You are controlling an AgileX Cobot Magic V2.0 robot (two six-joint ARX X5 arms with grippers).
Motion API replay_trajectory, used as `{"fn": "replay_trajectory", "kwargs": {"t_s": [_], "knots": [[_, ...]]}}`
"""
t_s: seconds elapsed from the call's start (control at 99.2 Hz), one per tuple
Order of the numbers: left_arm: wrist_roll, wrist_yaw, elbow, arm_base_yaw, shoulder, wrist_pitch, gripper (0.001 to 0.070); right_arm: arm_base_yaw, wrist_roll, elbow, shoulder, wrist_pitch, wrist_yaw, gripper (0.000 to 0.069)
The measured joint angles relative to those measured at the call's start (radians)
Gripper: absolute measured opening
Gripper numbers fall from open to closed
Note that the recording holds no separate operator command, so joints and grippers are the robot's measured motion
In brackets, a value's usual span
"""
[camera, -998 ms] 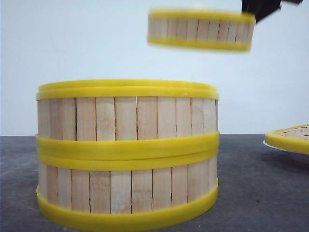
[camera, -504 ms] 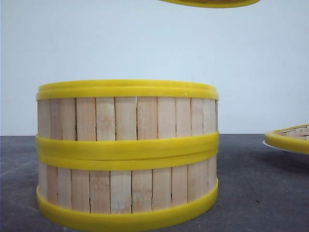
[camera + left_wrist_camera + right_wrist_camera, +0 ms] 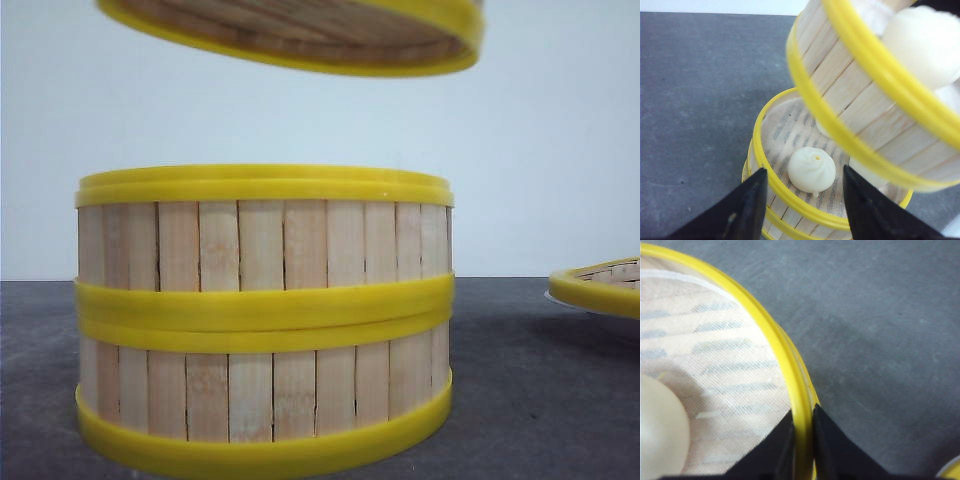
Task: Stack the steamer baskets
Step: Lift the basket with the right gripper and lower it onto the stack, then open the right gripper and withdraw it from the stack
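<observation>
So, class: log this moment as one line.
right gripper: shut on carried basket rim | carried basket: above stack, apart | left gripper: open, empty

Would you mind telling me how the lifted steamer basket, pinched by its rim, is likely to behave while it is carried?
The lifted steamer basket probably stays stiff: wooden slats between thick rims. The right gripper pinches only one edge, and the basket hangs tilted, so it may swing or tip further. The bun inside could roll toward the low side.

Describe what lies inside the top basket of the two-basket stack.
Inside the stack's top basket, a white perforated liner and one steamed bun show. The raised basket covers the rest, where two other pale shapes show only partly.
</observation>
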Motion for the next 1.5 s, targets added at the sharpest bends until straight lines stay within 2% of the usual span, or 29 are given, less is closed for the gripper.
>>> {"fn": "replay_trajectory", "kwargs": {"t_s": [0.625, 1.089, 1.16, 1.25, 1.301, 1.361, 1.502], "knots": [[0.0, 0.018, 0.0, 0.0, 0.0, -0.001, 0.0282, 0.036, 0.026, -0.033, 0.154, 0.005, 0.057, 0.003], [0.0, 0.018, 0.0, 0.0, 0.0, -0.001, 0.0282, 0.037, 0.026, -0.034, 0.161, -0.018, 0.081, 0.0034], [0.0, 0.018, 0.0, 0.0, 0.0, -0.001, 0.0282, 0.037, 0.026, -0.034, 0.161, -0.016, 0.08, 0.0093], [0.0, 0.018, 0.0, 0.0, 0.0, -0.001, 0.0282, 0.037, 0.029, -0.034, 0.161, -0.011, 0.092, 0.0264], [0.0, 0.018, 0.0, 0.0, 0.0, -0.001, 0.0282, 0.037, 0.032, -0.034, 0.161, -0.007, 0.108, 0.0326], [0.0, 0.018, 0.0, 0.0, 0.0, -0.001, 0.0282, 0.037, 0.032, -0.034, 0.161, 0.005, 0.124, 0.0362], [0.0, 0.018, 0.0, 0.0, 0.0, -0.001, 0.0282, 0.037, 0.032, -0.034, 0.16, 0.047, 0.147, 0.0382]]}}
